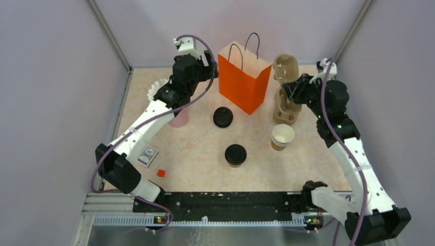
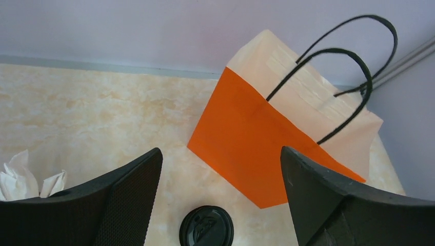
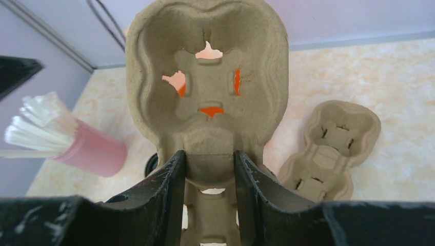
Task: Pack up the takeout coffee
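The takeout coffee [image 1: 235, 155], a brown cup under a black lid, stands mid-table, apart from both arms. The orange bag [image 1: 244, 82] [image 2: 246, 143] stands open at the back, its black handles up. My left gripper [image 1: 211, 70] [image 2: 220, 152] hangs open just left of the bag with nothing between its fingers. My right gripper [image 1: 290, 87] [image 3: 209, 169] is shut on the waist of a pulp cup carrier [image 1: 285, 66] [image 3: 208, 77], holding it upright to the right of the bag.
A loose black lid [image 1: 223, 117] [image 2: 206, 226] lies in front of the bag. Lidless brown cups [image 1: 281, 136] are stacked at right. More carriers [image 1: 285, 111] [image 3: 331, 148] lie below the held one. A pink holder [image 1: 178, 118] [image 3: 90, 151], a card box [image 1: 147, 155] and a red cube [image 1: 161, 173] sit at left.
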